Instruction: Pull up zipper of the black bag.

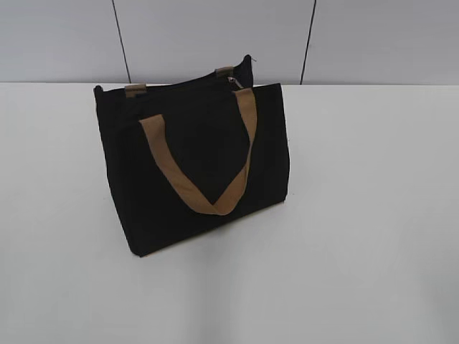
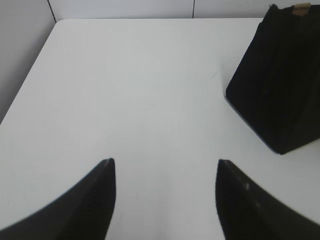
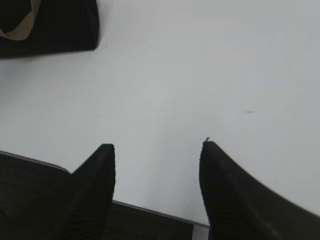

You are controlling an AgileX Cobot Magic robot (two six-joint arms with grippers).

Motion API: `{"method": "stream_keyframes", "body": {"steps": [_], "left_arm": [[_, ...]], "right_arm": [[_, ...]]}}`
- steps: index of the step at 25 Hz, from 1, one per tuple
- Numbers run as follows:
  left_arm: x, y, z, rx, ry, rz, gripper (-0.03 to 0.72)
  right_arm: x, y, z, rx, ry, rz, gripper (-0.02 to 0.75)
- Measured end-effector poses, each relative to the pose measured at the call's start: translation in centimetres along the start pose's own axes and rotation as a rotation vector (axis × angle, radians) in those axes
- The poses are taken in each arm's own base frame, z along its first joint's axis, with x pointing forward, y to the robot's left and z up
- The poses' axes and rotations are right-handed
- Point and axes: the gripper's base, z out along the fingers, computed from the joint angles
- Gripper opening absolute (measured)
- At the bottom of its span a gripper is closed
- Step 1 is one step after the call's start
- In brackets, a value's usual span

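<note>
The black bag (image 1: 193, 165) stands upright on the white table, a tan strap handle (image 1: 208, 193) hanging down its front. Its zipper runs along the top edge, with a small silver pull (image 1: 234, 81) near the right end by the far handle. Neither gripper shows in the exterior view. In the left wrist view my left gripper (image 2: 165, 162) is open and empty over bare table, with the bag (image 2: 280, 85) far to its upper right. In the right wrist view my right gripper (image 3: 157, 145) is open and empty near the table's front edge, with the bag's lower corner (image 3: 55, 25) at top left.
The white table (image 1: 358, 215) stretches around the bag. A grey panelled wall (image 1: 215, 36) stands behind it. The table's left edge (image 2: 25, 80) shows in the left wrist view and its front edge (image 3: 150, 210) in the right wrist view.
</note>
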Motion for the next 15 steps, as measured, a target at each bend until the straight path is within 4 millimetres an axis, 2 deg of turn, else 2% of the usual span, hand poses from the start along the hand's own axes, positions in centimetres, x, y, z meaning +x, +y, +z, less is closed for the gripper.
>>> {"method": "stream_keyframes", "body": {"steps": [15], "left_arm": [[0.02,0.04,0.02,-0.004,0.001,-0.018,0.46]], "right_arm": [[-0.04,0.23,0.06,-0.025,-0.009,-0.005,0.41]]}}
